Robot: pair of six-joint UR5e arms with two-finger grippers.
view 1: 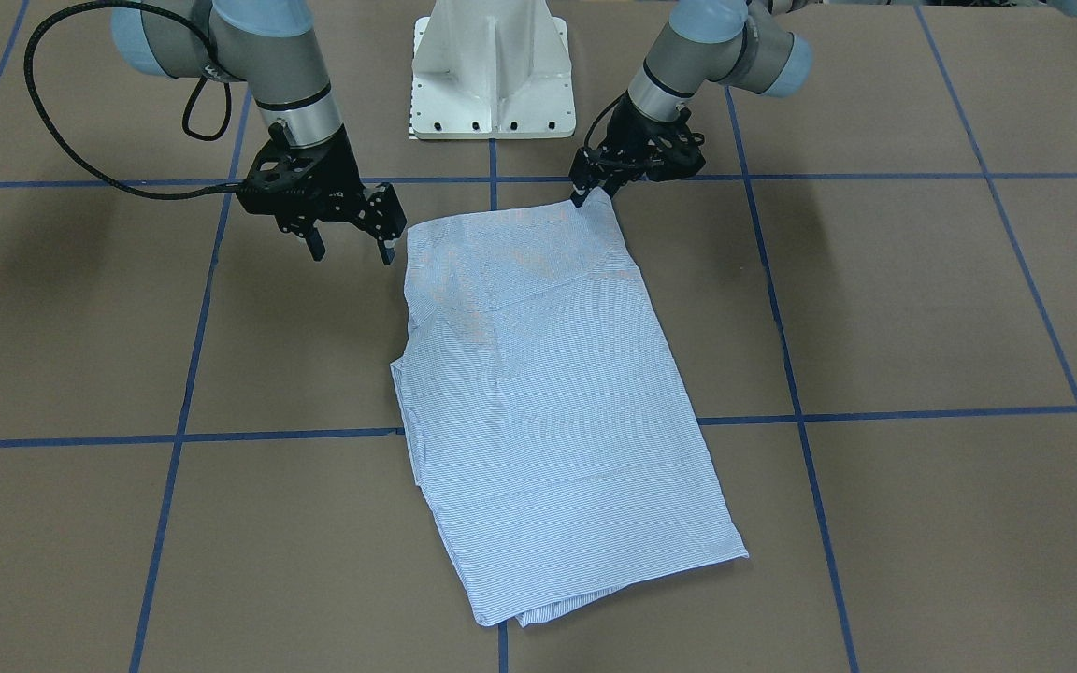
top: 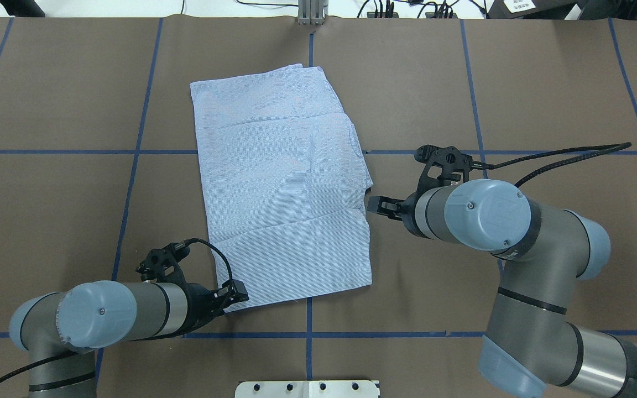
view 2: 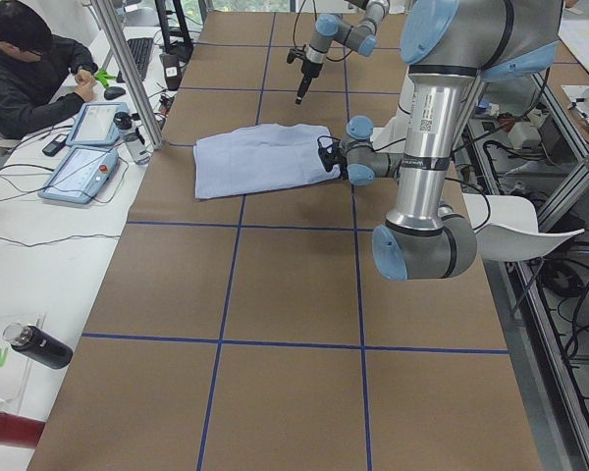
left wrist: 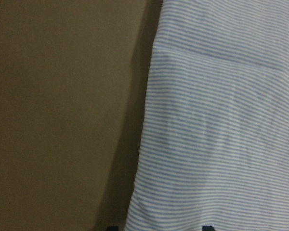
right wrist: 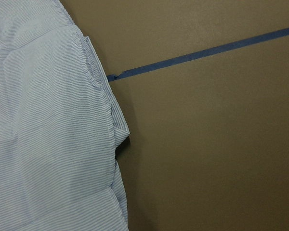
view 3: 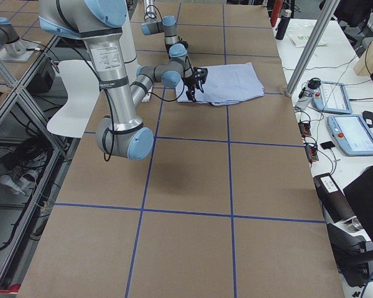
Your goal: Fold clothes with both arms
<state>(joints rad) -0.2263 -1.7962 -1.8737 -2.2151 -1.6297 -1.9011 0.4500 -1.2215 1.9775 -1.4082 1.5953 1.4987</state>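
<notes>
Now my left tool (view 1: 588, 193) sits half-closed around a near corner of the folded shirt (top: 282, 182), grip unclear; my right tool (view 1: 352, 252) gapes empty beside it above the counter (top: 462, 83).

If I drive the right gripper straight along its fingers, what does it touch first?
Likely the bare table just beside the shirt; the right gripper tilts toward the cloth, so it might clip its edge. Depth unclear.
</notes>
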